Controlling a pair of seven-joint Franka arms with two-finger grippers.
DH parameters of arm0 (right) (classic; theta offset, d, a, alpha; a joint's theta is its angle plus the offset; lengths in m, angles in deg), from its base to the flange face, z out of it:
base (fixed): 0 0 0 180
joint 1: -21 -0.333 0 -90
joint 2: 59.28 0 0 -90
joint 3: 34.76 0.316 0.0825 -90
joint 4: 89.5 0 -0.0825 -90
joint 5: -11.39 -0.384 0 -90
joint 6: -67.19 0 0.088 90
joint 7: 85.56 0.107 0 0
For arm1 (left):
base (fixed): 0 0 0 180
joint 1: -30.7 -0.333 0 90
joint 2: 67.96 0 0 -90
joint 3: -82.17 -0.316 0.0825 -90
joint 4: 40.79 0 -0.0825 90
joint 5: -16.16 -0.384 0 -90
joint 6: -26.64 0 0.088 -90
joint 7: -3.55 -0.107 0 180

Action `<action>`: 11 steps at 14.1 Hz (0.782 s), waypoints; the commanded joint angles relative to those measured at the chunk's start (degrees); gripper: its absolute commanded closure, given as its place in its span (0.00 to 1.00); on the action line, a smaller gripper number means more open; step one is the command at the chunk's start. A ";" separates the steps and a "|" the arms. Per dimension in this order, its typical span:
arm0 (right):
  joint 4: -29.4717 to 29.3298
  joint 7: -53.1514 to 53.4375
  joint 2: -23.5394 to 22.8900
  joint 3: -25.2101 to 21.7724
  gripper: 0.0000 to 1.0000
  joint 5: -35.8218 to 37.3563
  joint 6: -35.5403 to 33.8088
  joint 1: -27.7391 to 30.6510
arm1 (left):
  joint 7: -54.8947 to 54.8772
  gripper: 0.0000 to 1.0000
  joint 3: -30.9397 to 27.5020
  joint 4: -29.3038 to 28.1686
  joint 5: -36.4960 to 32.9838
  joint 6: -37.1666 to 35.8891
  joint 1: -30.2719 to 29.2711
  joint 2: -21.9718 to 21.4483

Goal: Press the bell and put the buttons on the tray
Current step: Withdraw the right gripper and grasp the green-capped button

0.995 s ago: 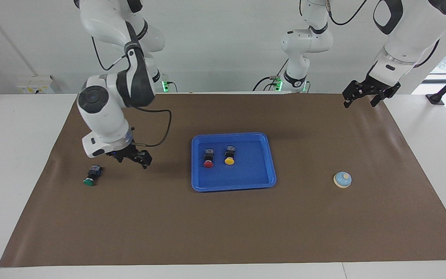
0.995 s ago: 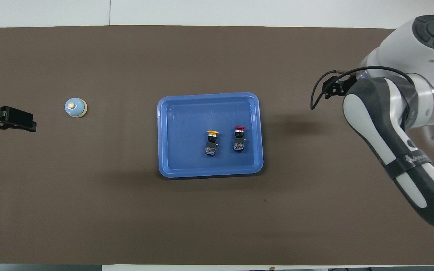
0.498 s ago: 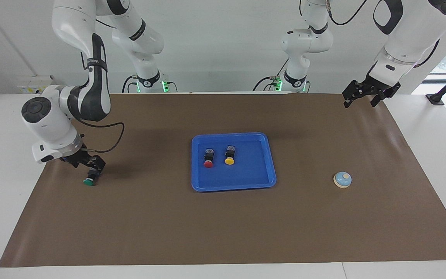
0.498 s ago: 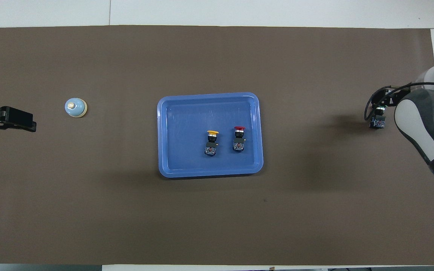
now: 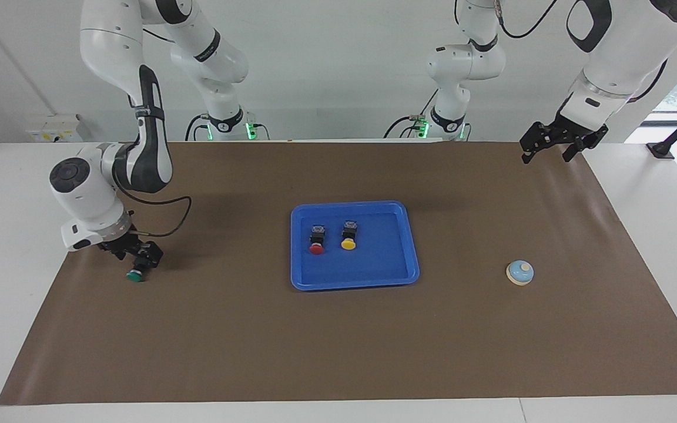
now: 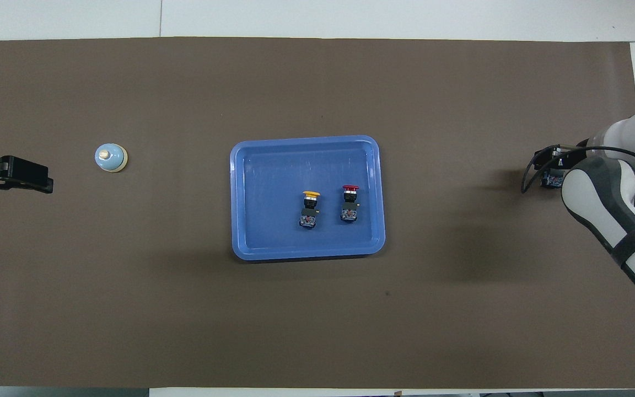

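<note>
facing view. two arms, one blue tray (image 5: pixel 410 247), three buttons and one bell (image 5: pixel 520 272) on a brown mat (image 5: pixel 338 346) that covers a white table (image 5: pixel 9 194). the tray lies mid-mat and holds two buttons side by side, well apart from the rim: the red button (image 5: pixel 316 240) toward the right arm's end, the yellow button (image 5: pixel 348 235) toward the left arm's end, both lying with caps pointing away from the robots. the green button (image 5: pixel 137 269) lies on the mat toward the right arm's end, outside the tray, cap away from the robots. the right gripper (image 5: pixel 138 257) is down at this button's black body, fingers apart on either side of it; whether they touch it cannot be told. the bell sits alone on the mat toward the left arm's end, a little farther from the robots than the tray's middle. the left gripper (image 5: pixel 552 148) hangs raised over the mat toward the left arm's end, fingers apart and empty; this arm waits.

overhead view. one tray (image 6: pixel 237 198), one bell (image 6: pixel 111 157), the yellow button (image 6: pixel 310 208) and the red button (image 6: pixel 350 202) are plain. of the third button only part of the body (image 6: pixel 551 180) shows, the right arm covering its green cap, which the facing view shows. the right gripper (image 6: pixel 550 163) is mostly hidden by its own wrist. the left gripper (image 6: pixel 17 175) appears as dark fingers level with the bell, though the facing view shows it raised and well apart from it.
</note>
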 commanded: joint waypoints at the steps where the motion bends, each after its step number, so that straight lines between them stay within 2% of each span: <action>1: 2.86 -0.53 0.65 0.41 0.00 0.98 3.79 0.52 | 0.37 0.00 -0.27 0.30 0.84 -0.72 0.01 0.01; 4: 4.44 -0.62 0.91 0.41 0.00 0.98 4.50 1.05 | 0.37 0.00 -0.27 0.30 0.84 -0.72 0.01 0.01; 5: 4.62 -1.40 0.91 0.41 0.12 0.98 5.02 1.05 | 0.37 0.00 -0.27 0.30 0.84 -0.72 0.01 0.01; 6: 4.71 -2.63 0.91 0.41 0.29 0.98 5.20 1.14 | 0.37 0.00 -0.27 0.30 0.84 -0.72 0.01 0.01; 7: 4.71 -3.25 0.91 0.41 0.61 0.98 5.12 1.14 | 0.37 0.00 -0.27 0.30 0.84 -0.72 0.01 0.01; 8: 4.62 -3.69 0.91 0.41 0.84 0.98 4.94 1.14 | 0.37 0.00 -0.27 0.30 0.84 -0.72 0.01 0.01; 9: 4.62 -4.22 0.91 0.41 1.00 0.98 4.68 1.14 | 0.37 0.00 -0.27 0.30 0.84 -0.72 -0.08 0.01; 11: 4.53 -4.66 1.00 0.41 1.00 0.98 4.32 0.96 | 0.37 0.00 -0.27 0.30 0.84 -0.72 -0.08 0.01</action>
